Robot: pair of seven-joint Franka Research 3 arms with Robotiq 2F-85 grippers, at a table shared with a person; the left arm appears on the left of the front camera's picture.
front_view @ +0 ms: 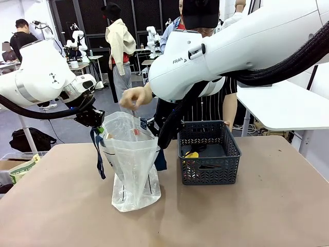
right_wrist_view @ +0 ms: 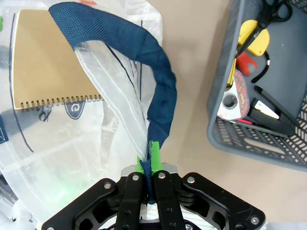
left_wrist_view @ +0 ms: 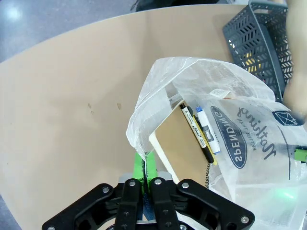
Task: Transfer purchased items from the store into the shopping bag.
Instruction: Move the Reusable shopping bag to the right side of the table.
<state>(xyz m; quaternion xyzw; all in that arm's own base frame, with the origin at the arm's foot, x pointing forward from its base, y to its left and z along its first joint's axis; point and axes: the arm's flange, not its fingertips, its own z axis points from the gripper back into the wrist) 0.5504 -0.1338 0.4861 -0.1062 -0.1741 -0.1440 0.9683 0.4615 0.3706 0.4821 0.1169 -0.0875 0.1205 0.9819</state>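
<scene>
1. My left claw [left_wrist_view: 145,161] is pinched shut on the thin plastic rim of the shopping bag [front_view: 134,164], at the bag's left edge in the front view. It holds that side of the mouth up above the table [front_view: 257,216].
2. A navy strap [front_view: 97,154] hangs loose down the bag's left side, just below that claw.
3. The bag stands on the table left of centre with its mouth stretched open between my two claws. My left wrist view shows a tan spiral notebook [left_wrist_view: 178,149] inside it, on edge, with a few pens [left_wrist_view: 203,135] lying against it.
4. A person's hand [front_view: 134,96] hovers right above the open mouth. I cannot make out what it holds.
5. My right claw [right_wrist_view: 149,160] is clamped shut on the other navy handle [right_wrist_view: 158,86], at the bag's right edge, and the strap loops up from between my green pads.
6. The dark grey basket [front_view: 208,172] sits on the table just right of the bag, near it but apart. A yellow and red item [right_wrist_view: 249,40] and some other small goods lie on its floor.
</scene>
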